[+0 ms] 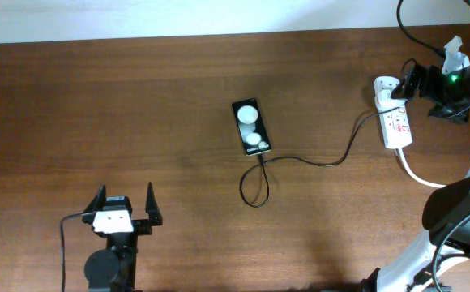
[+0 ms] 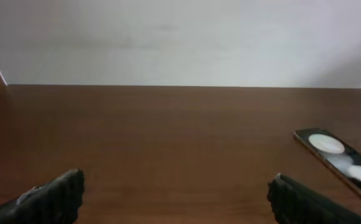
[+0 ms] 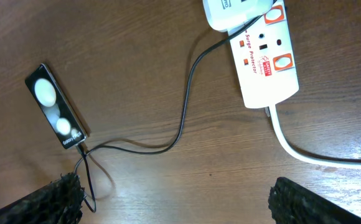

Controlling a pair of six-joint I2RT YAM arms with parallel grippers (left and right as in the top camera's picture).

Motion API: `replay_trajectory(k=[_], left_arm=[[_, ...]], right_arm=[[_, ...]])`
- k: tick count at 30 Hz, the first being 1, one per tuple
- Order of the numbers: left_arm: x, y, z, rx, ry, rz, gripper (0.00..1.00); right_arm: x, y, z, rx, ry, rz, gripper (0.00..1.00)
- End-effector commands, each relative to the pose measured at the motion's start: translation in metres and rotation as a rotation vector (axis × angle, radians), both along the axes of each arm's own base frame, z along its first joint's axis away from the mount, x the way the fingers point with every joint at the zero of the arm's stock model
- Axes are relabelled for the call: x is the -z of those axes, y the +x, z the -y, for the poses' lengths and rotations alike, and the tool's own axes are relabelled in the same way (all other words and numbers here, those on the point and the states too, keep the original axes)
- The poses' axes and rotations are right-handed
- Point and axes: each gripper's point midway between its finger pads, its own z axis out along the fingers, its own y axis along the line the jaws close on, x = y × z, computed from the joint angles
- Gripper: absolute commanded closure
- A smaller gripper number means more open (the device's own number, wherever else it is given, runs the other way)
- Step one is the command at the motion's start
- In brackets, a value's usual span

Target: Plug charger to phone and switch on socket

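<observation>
The black phone [image 1: 250, 126] lies flat at the table's middle, its face showing two white discs; it also shows in the left wrist view [image 2: 342, 162] and the right wrist view [image 3: 55, 106]. The thin black charger cable [image 1: 324, 161] meets the phone's lower end, loops, and runs right to the white adapter [image 1: 385, 87] seated in the white socket strip [image 1: 397, 126]. In the right wrist view the strip [image 3: 264, 68] shows red switch marks, with the adapter [image 3: 233, 11] at its end. My right gripper [image 1: 412, 81] hovers open above the strip [image 3: 180, 202]. My left gripper [image 1: 124, 207] is open and empty near the front edge [image 2: 180, 199].
The strip's thick white cord [image 1: 417, 174] curves off to the right front, also seen in the right wrist view [image 3: 305, 149]. The right arm's base and black cables [image 1: 454, 215] fill the right front corner. A white wall [image 2: 180, 37] borders the table's far edge.
</observation>
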Motion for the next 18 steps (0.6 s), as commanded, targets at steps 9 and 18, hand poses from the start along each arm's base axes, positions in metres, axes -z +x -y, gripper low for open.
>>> replay_trajectory(k=[9, 18], left_arm=[[0.0022, -0.0006, -0.0064, -0.007, 0.006, -0.006, 0.01], [0.0015, -0.0006, -0.0070, -0.011, 0.007, -0.003, 0.01]], right_arm=[[-0.0118, -0.0013, -0.0013, 0.001, -0.020, 0.027, 0.01], [-0.0118, -0.0013, -0.0013, 0.001, -0.020, 0.027, 0.01]])
